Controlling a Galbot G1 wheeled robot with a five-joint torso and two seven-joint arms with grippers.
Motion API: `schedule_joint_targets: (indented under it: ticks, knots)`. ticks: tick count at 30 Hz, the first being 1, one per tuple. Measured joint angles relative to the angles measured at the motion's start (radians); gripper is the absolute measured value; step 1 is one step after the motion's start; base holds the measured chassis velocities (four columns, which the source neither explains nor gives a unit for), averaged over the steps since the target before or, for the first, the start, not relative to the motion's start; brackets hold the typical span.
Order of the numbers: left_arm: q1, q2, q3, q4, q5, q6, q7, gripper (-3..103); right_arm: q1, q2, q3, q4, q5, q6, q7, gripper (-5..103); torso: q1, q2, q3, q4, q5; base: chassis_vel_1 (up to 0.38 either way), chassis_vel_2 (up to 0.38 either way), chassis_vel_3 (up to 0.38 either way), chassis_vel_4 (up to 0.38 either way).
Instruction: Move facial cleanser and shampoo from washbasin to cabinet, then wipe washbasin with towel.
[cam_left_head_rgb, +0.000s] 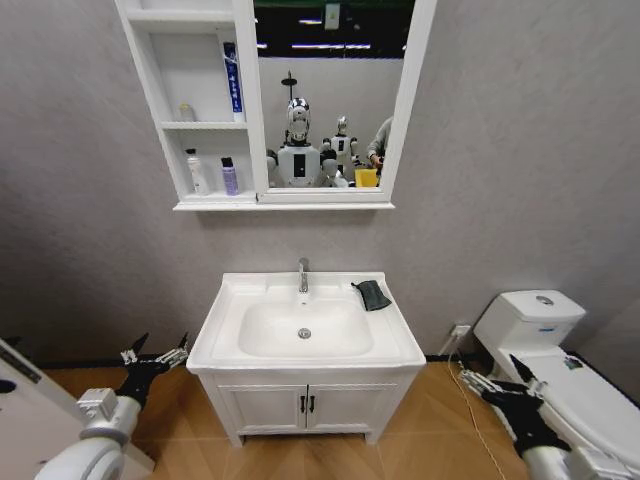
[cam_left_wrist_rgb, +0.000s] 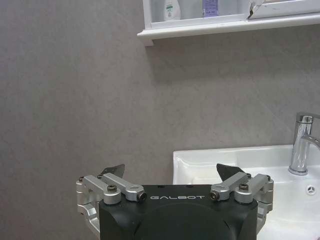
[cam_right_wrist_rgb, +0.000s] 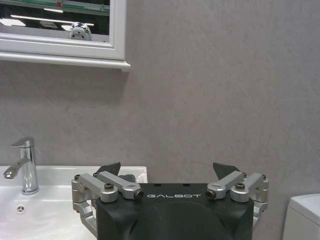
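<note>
Low at the robot's left, the left gripper (cam_left_head_rgb: 157, 354) hangs beside the floor vanity with its fingers spread apart and nothing between them. Opposite it, the right gripper (cam_left_head_rgb: 492, 378) hovers just as low, between the vanity and the white toilet (cam_left_head_rgb: 545, 345), fingers likewise apart and bare.

Between the two arms sits the washbasin (cam_left_head_rgb: 305, 322), its bowl holding only the metal drain (cam_left_head_rgb: 304, 333), with the chrome faucet (cam_left_head_rgb: 303, 275) at the back edge. On the basin's rear right corner lies the dark towel (cam_left_head_rgb: 372, 294), folded and resting on the flat rim, apart from the faucet.

Higher on the wall hangs the cabinet (cam_left_head_rgb: 275, 100). Its lowest niche holds a white bottle (cam_left_head_rgb: 195, 172) and a purple bottle (cam_left_head_rgb: 229, 176) standing upright side by side. In the middle niche stands a blue-labelled tube (cam_left_head_rgb: 232, 80) against the right wall, and a small pale container (cam_left_head_rgb: 185, 112) sits near the left. A mirror panel (cam_left_head_rgb: 330, 90) fills the cabinet's right part.
</note>
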Motion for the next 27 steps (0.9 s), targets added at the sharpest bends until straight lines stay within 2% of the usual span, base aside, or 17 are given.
schedule_joint_targets:
  ticks: [2, 27]
  knots:
    - [0.0, 0.0, 0.0, 0.0, 0.0, 0.0, 0.0, 100, 0.013, -0.012, -0.008, 0.005, 0.0, -0.019, 0.0, 100, 0.0, 0.0, 0.0, -0.0002, 0.0, 0.0, 0.0, 0.0, 0.0]
    - [0.0, 0.0, 0.0, 0.0, 0.0, 0.0, 0.0, 100, 0.017, -0.013, -0.009, 0.001, 0.002, -0.021, 0.001, 100, 0.0, 0.0, 0.0, -0.0003, 0.0, 0.0, 0.0, 0.0, 0.0]
